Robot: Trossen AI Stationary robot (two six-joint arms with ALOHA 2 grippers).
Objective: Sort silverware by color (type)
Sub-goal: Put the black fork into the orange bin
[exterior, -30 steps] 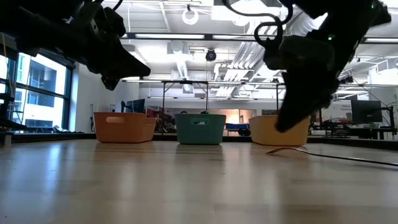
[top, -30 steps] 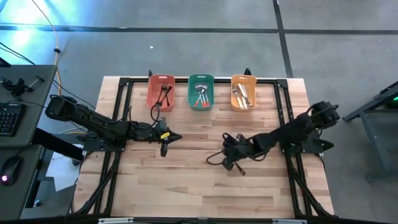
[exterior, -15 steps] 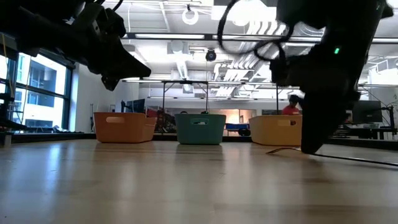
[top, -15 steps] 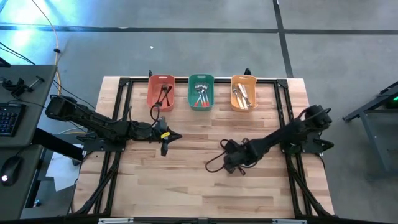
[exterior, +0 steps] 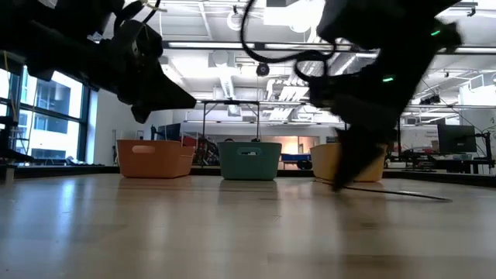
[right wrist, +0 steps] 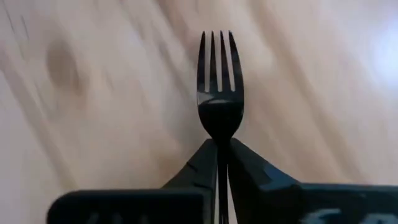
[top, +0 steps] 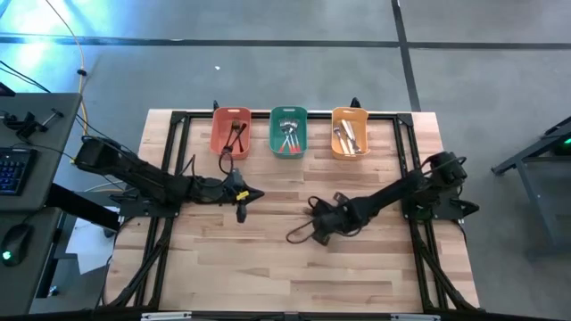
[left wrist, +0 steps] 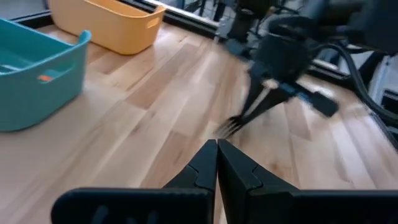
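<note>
A black fork sticks out past my right gripper, which is shut on it over the middle of the table. In the left wrist view the fork slants down from that gripper, tines low over the wood. My left gripper is shut and empty, hovering left of centre. Other silverware lies in the three bins at the far edge: dark pieces in the red bin, pale ones in the green bin, silver ones in the orange bin. My right gripper pinches the black fork between its two fingers at the neck just behind the head. The handle is hidden between the fingers. The fork runs on in line with the fingers, tines pointing away from the gripper and slanting down toward the table.
The three bins stand in a row along the far edge. A dark cable loop hangs by my right wrist. Bare wood lies between and in front of the arms. A black frame runs around the tabletop.
My right gripper has carried the fork toward the table's left, dipping low and swinging back across the low view. My left gripper has shifted slightly toward the right and down, staying shut.
</note>
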